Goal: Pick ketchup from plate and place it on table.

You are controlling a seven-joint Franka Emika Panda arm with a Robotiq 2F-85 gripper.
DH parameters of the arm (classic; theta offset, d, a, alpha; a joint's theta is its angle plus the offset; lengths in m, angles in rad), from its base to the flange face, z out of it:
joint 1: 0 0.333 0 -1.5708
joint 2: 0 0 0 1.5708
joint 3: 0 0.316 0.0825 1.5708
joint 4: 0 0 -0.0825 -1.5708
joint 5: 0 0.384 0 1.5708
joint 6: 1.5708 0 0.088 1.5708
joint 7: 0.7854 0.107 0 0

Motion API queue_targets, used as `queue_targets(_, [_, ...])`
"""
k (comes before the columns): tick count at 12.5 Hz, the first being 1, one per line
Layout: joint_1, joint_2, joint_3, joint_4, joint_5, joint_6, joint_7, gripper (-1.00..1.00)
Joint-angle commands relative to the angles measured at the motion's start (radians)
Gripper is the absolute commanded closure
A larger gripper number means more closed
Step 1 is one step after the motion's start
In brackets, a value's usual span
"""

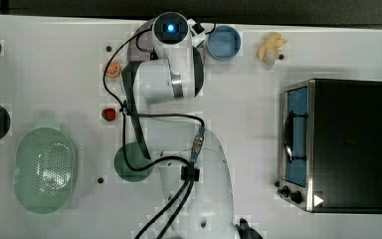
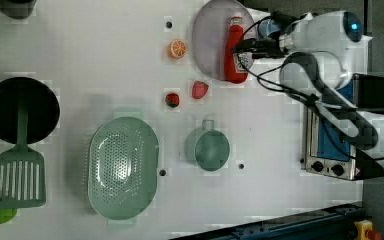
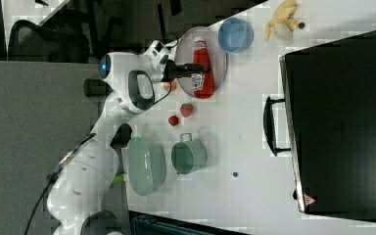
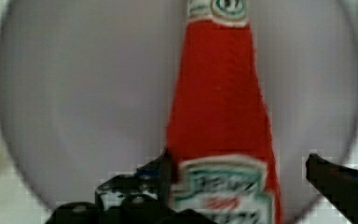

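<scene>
The ketchup (image 2: pixel 234 52) is a slim red bottle with a white label, lying flat on the pale lilac plate (image 2: pixel 207 35) at the table's (image 2: pixel 105 50) far edge. In the right view the ketchup (image 3: pixel 201 68) lies along the plate (image 3: pixel 219 58), with my gripper (image 3: pixel 196 68) low over its label end. The wrist view shows the gripper (image 4: pixel 240 170) open astride the ketchup (image 4: pixel 219 93). One finger (image 4: pixel 161 170) is against the label's side and the other finger (image 4: pixel 335 179) stands apart from it. In the top view my arm covers the bottle.
A blue bowl (image 1: pixel 224 42) stands beside the plate, with a banana (image 1: pixel 271 47) beyond it. An orange slice (image 2: pixel 177 48) and two strawberries (image 2: pixel 200 90) lie near the plate. Further off are a green pot (image 2: pixel 207 147), a green basket (image 2: pixel 124 167) and a toaster oven (image 1: pixel 335 144).
</scene>
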State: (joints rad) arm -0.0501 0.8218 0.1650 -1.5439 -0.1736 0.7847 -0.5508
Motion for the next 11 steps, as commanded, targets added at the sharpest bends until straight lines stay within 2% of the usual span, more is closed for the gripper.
queue_targets(1, [0.012, 0.018, -0.006, 0.050, -0.013, -0.004, -0.036, -1.00])
queue_targets(6, [0.014, 0.064, -0.007, 0.074, -0.014, 0.028, -0.034, -1.00])
queue_targets(7, [0.014, 0.066, -0.007, 0.074, -0.014, 0.030, -0.034, -0.92])
queue_targets(10, [0.014, 0.065, -0.007, 0.080, -0.013, 0.036, -0.034, -0.19])
queue_targets(11, [0.014, 0.064, -0.005, 0.085, -0.013, 0.036, -0.033, -0.18])
